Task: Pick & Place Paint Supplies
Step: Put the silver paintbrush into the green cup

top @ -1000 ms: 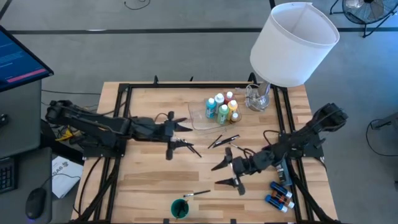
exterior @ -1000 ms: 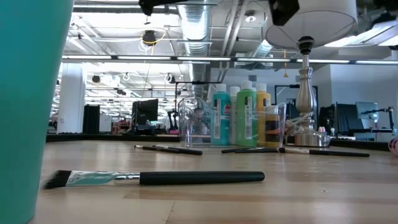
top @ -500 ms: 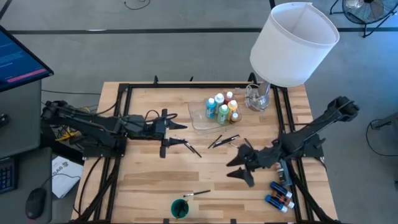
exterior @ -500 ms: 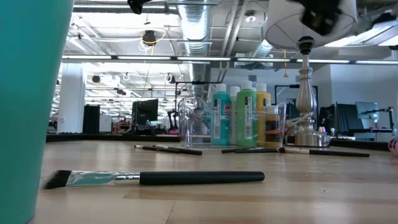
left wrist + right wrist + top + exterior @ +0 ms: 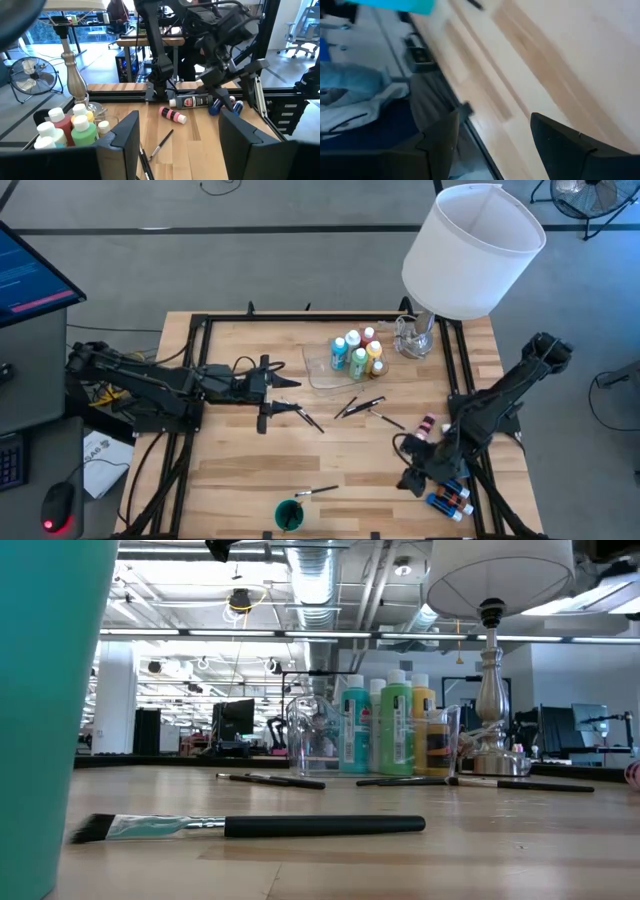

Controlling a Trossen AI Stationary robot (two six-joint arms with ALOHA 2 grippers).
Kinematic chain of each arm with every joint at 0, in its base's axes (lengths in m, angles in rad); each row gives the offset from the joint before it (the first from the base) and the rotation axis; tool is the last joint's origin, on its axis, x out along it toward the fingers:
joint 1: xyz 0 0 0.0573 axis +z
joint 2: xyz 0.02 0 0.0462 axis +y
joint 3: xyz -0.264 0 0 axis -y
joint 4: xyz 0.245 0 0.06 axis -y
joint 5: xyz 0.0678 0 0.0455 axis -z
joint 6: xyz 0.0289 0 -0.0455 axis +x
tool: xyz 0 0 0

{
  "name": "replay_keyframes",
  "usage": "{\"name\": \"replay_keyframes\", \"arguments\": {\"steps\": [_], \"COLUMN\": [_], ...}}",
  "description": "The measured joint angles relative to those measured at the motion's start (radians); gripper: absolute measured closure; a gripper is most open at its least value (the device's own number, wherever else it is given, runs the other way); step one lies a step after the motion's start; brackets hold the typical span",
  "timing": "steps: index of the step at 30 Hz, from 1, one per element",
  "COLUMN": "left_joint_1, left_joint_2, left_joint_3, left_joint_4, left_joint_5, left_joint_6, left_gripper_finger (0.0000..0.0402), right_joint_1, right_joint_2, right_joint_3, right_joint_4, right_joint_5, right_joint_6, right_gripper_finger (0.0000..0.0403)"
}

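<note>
- High view puts our right gripper (image 5: 418, 462) low over the table's right edge, fingers spread and empty, near the pink bottle (image 5: 428, 425) and blue bottles (image 5: 448, 498).
- Left gripper (image 5: 283, 396) waits mid-table, also spread.
- We reckon we're reaching for a loose bottle; next we line up and close.

Bright, even overhead ceiling light — soft shadows — heavy motion blur in right wrist view.

Left pincer (image 5: 284, 395) open mid-table, right pincer (image 5: 412, 463) open, angled down
</note>
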Motion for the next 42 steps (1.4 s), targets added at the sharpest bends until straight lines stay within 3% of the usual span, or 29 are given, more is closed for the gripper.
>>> {"name": "replay_keyframes", "arguments": {"steps": [8,12,25,31,42], "left_joint_1": [0.0,0.0,0.0,0.0,0.0], "left_joint_2": [0.014,0.019,0.022,0.022,0.022], "left_joint_3": [0.0,0.0,0.0,0.0,0.001], "left_joint_4": [0.009,0.015,0.018,0.017,0.017], "left_joint_5": [0.0,0.0,0.0,-0.001,-0.001], "left_joint_6": [0.0,0.006,0.007,0.007,0.011], "left_gripper_finger": [0.0238,0.0238,0.0238,0.0238,0.0238], "right_joint_1": [0.019,0.005,-0.116,-0.161,-0.258], "right_joint_2": [-0.006,-0.006,-0.005,-0.005,0.097], "right_joint_3": [0.0,0.0,0.0,0.0,0.0], "right_joint_4": [-0.226,-0.314,-0.356,-0.356,-0.269], "right_joint_5": [-0.046,-0.058,-0.039,0.07,0.505], "right_joint_6": [0.296,0.341,-0.021,-0.139,-0.395], "right_gripper_finger": [0.0163,0.0163,0.0163,0.0163,0.0163]}}
